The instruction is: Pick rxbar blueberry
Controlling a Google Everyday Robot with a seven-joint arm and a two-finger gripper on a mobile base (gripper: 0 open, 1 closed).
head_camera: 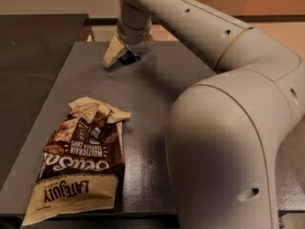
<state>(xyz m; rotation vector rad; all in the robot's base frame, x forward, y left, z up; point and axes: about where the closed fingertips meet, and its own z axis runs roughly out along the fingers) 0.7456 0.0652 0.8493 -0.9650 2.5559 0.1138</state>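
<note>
The rxbar blueberry [128,58] is a small dark navy bar at the far end of the grey table [157,89]. My gripper [116,59] is right at it, its tan tip touching or just beside the bar's left side. Only a small part of the bar shows past the gripper. The arm reaches in from the right foreground and fills much of the view.
A large brown-and-tan chip bag [81,161] lies at the table's near left, close to the front edge. A dark surface [28,70] adjoins the table's left side. My arm's elbow [224,151] hides the right half of the table.
</note>
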